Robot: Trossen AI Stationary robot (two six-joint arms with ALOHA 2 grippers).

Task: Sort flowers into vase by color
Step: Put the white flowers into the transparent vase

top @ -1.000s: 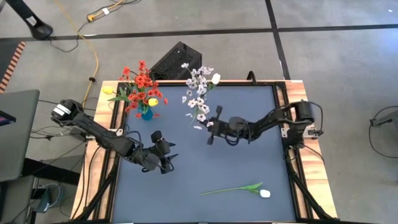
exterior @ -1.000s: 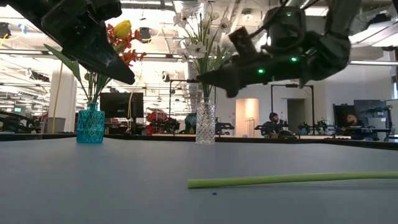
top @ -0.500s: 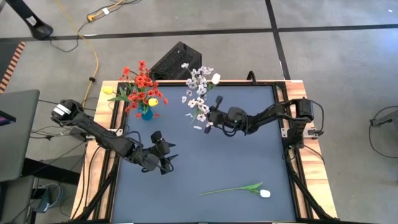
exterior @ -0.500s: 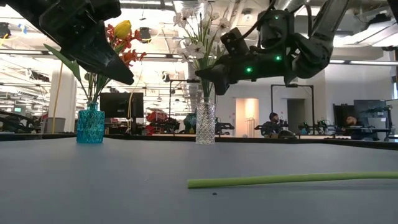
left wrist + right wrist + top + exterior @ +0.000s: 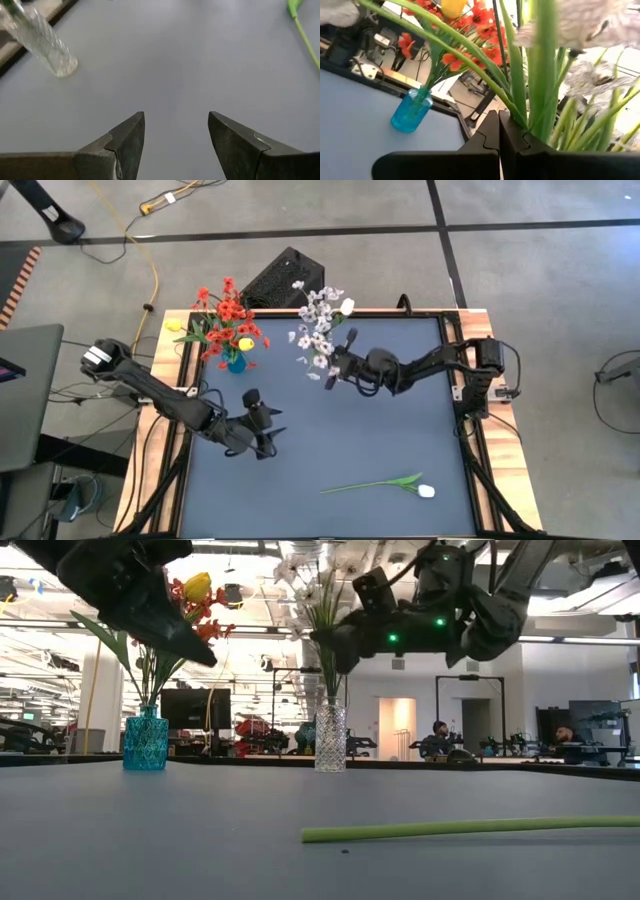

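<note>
A clear vase (image 5: 330, 737) at the table's far middle holds sprays of small white blossoms and a white tulip bud (image 5: 318, 330). A blue vase (image 5: 236, 363) to its left holds red blossoms and yellow tulip buds (image 5: 228, 315). One white tulip (image 5: 385, 483) lies flat near the front edge, bud (image 5: 427, 491) to the right. My right gripper (image 5: 333, 367) is shut at the white bunch's stems, above the clear vase. My left gripper (image 5: 265, 435) hovers open and empty over the table's left middle. My right gripper's shut fingertips (image 5: 506, 131) lie against the green stems (image 5: 540, 95) of the white bunch, above the vase's mouth, coming level from the table's right. Whether any stem is caught between the fingers cannot be told. The stems stand in the clear vase.
A black box (image 5: 285, 275) sits beyond the far edge and a laptop (image 5: 25, 395) stands off the left side. Bare dark mat lies between the vases and the lying tulip.
My right gripper has moved toward the table's left and far edge, into the white bunch's stems. The white blossoms have shifted a little toward the far left.
</note>
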